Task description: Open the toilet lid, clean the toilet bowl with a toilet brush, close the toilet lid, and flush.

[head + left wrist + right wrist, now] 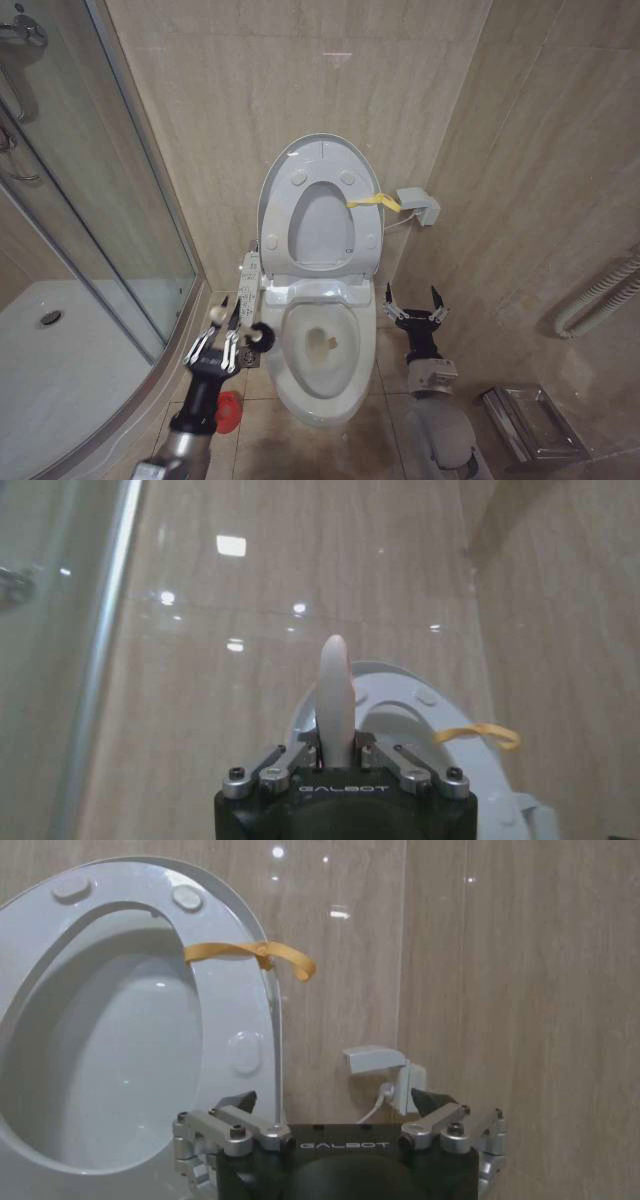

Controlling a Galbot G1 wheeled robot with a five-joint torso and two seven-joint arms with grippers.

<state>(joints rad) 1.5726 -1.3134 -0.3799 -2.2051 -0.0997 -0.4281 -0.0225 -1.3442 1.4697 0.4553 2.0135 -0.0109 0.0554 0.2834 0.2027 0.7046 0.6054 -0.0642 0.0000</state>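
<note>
The left pincer (222,338) is closed on the pale handle of the toilet brush (336,705) and holds it upright, just beside the left rim of the toilet bowl (322,392). The red base (229,411) stands on the tiled floor (262,440) below. The right pincer (414,307) hangs with jaws wide, right of the bowl. The toilet lid (300,152) leans open against the beige tiled wall (220,90), with the yellow strap (372,202). A glass shower (90,200) is on the left.
</note>
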